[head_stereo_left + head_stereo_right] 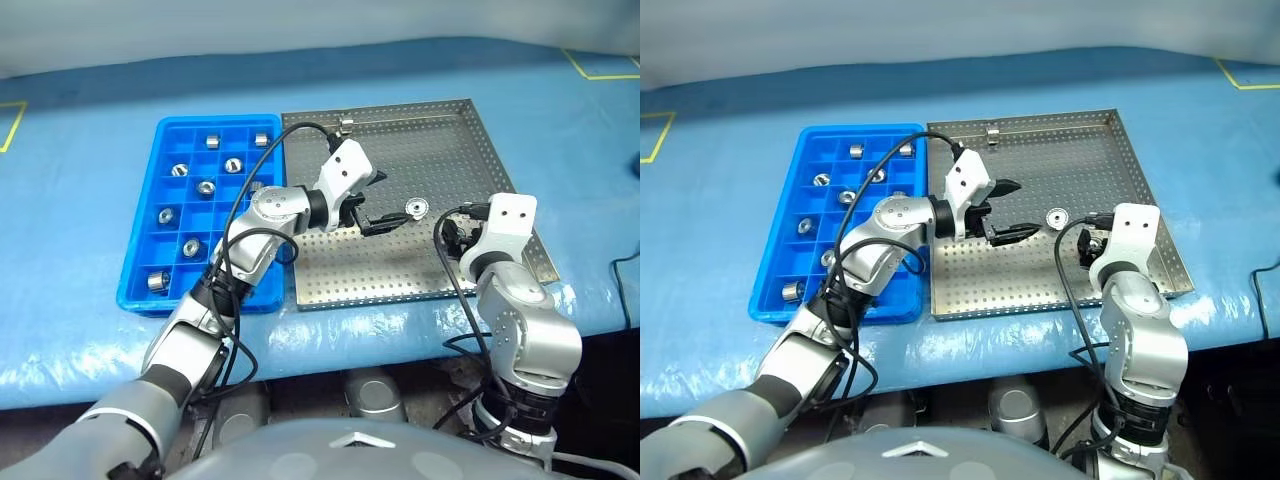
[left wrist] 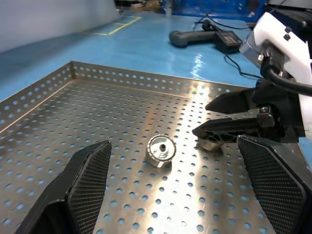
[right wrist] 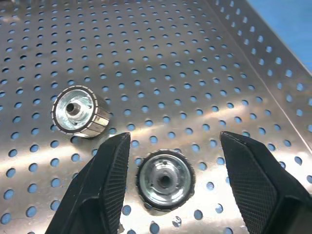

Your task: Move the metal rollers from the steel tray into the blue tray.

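Where holes dot steel tray [image 3: 204, 58], ribbed shiny rollers [image 3: 78, 111]

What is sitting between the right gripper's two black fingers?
A metal roller stands on end on the steel tray between the right gripper fingers, untouched, in the right wrist view.

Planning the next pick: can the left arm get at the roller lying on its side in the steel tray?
Probably yes: the roller lies bare between the left gripper's open jaws; the right gripper hovers close beside.
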